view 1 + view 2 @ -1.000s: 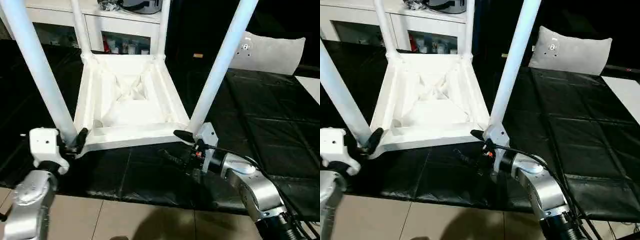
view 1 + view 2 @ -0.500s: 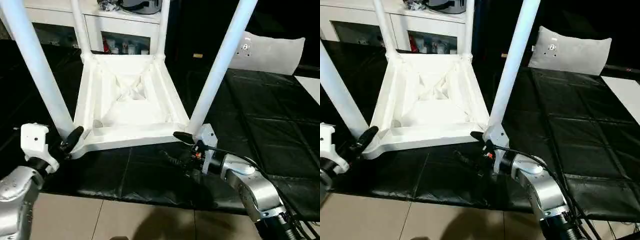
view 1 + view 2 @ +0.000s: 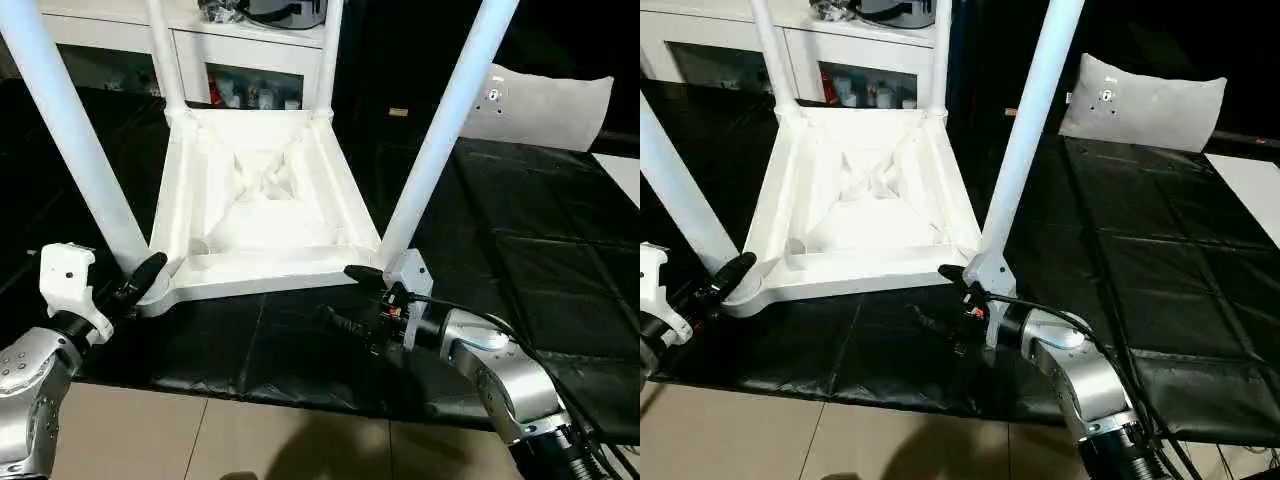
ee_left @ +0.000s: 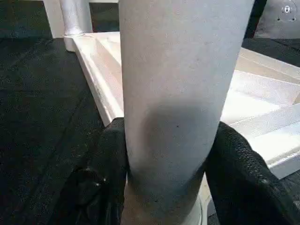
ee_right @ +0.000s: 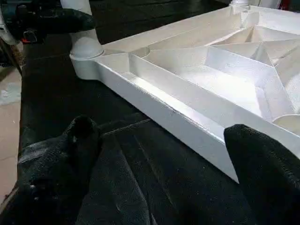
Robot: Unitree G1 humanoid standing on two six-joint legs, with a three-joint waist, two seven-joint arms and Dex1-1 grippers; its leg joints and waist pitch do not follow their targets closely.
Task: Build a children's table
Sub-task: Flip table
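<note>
Left wrist view: left end effector [image 4: 166, 173] clamps a leg [image 4: 180, 89] of the upturned table [image 3: 260, 200] on the black mat [image 3: 520, 250]; right end effector [image 3: 350, 295] gapes empty. A tug might unseat that leg.

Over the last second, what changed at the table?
The left claw swung outward toward the robot's left and its fingers closed in on the base of the near-left leg; the left wrist view shows one on each side of it, against the tube. The right claw stayed open by the near-right corner, holding nothing. The upside-down table top and its four legs kept their places.
</note>
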